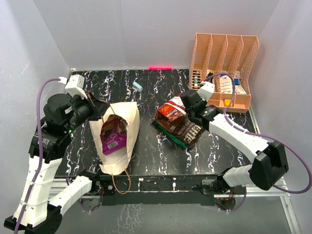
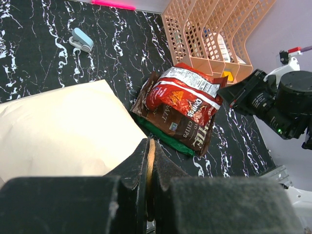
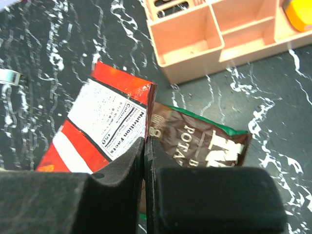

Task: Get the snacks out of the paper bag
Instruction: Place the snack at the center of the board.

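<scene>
The tan paper bag (image 1: 127,122) lies on the black table with its mouth open, and a purple packet (image 1: 113,135) shows inside. My left gripper (image 1: 104,108) is shut on one of the bag's cord handles; in the left wrist view a strip of tan cord sits between the jaws of my left gripper (image 2: 150,161). A red packet (image 1: 170,111) lies on a red-brown packet (image 1: 184,128), over a green one (image 2: 165,139). My right gripper (image 1: 184,103) is shut on the red packet's edge; the right wrist view shows my right gripper (image 3: 146,146) on the red packet (image 3: 97,131), with the red-brown packet (image 3: 204,141) beside it.
The orange divided rack (image 1: 246,53) with small bottles and boxes stands at the back right, close behind my right arm. A tiny light-blue block (image 1: 137,86) lies at the back middle. The bag's other cord handle (image 1: 120,185) hangs over the front edge.
</scene>
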{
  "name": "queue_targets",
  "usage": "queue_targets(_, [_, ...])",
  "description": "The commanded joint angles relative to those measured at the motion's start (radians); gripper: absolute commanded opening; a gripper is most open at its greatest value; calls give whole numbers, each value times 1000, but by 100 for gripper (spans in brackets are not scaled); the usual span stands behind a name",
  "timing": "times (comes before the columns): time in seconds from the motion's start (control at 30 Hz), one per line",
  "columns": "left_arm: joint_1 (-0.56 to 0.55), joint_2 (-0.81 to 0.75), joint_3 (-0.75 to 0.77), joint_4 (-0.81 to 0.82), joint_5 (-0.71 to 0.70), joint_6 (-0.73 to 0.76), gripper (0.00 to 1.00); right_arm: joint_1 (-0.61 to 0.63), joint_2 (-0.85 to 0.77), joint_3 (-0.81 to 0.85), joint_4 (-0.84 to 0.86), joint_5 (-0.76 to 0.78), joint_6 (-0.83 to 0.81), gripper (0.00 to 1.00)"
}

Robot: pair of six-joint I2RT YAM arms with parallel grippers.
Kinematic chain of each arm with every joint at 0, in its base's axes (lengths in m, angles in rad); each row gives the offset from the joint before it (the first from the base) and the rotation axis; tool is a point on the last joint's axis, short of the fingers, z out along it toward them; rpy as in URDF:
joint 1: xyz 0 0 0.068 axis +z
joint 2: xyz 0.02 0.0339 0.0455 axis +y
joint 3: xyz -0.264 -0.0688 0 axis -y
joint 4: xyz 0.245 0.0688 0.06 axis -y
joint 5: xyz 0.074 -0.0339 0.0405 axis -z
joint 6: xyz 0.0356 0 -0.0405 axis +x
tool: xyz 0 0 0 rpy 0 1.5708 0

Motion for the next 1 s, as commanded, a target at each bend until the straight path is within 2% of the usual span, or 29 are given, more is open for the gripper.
queue_targets(0.0, [-1, -10, 6, 34, 5, 2, 0, -19, -66, -71, 25, 7, 5, 7])
queue_targets(0.33, [-1, 3, 14, 33, 10, 1, 0, -107, -114, -189, 42, -59, -25, 7])
queue_targets(0.73, [-1, 14, 25, 34, 10, 0, 0, -127, -127, -298, 81, -143, -39, 7])
queue_targets(0.97, [-1, 21, 25, 43, 26, -7, 0, -208, -97, -345, 144, -201, -44, 8])
